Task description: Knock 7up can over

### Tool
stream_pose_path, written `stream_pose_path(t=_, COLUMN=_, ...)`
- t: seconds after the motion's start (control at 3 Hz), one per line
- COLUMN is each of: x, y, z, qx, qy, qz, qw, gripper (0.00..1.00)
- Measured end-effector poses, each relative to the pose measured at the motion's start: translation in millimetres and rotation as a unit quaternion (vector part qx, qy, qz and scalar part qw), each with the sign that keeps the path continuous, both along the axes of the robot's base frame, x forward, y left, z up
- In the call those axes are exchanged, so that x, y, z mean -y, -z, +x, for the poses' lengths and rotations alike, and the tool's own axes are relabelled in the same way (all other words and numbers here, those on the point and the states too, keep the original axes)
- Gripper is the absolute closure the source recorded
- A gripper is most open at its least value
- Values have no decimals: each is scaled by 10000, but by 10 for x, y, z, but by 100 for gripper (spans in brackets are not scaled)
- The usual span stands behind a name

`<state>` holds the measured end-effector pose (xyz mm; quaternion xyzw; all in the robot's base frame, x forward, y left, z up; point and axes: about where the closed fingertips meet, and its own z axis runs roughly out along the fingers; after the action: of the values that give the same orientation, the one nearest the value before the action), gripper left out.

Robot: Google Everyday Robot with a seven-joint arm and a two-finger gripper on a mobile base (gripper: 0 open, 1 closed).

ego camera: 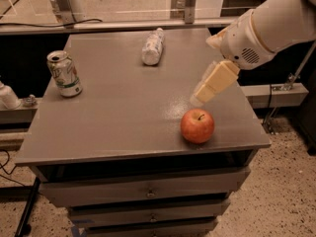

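Gripper [200, 97] hangs above the apple [197, 126] (arm [276, 23] cropped top-right).

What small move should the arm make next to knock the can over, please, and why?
Probably move the gripper left across the table toward the can, which stands upright near the left edge. The gripper hangs over the right side, behind the apple, far from the can; the bottle lying at the back is off that path.

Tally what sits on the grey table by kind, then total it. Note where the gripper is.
Cans: 1, the 7up can, upright, left side.
Bottles: 1, the white plastic bottle, lying at the back.
Apples: 1, the red apple, front right.
Total: 3.
The gripper hovers close by the red apple, far from the 7up can.
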<state>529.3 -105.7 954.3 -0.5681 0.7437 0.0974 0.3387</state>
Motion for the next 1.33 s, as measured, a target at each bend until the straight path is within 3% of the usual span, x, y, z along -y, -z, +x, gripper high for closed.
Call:
stream_pose_path(t=0.33, x=-479, y=-53, z=328, qx=124, qy=-64, qz=673, qw=9976, gripper=0)
stream_pose_path(t=0.67, x=-479, y=-52, z=325, qx=122, qy=-67, qz=670, qw=9977, gripper=0)
stream_pose_path(t=1.0, x=-593, y=-42, z=407, qx=180, qy=-165, qz=898, qw=9957, gripper=0)
stream_pose_path(t=1.33, x=-1134, y=145, z=572, qx=244, qy=-580, qz=1303, qw=9895, gripper=0)
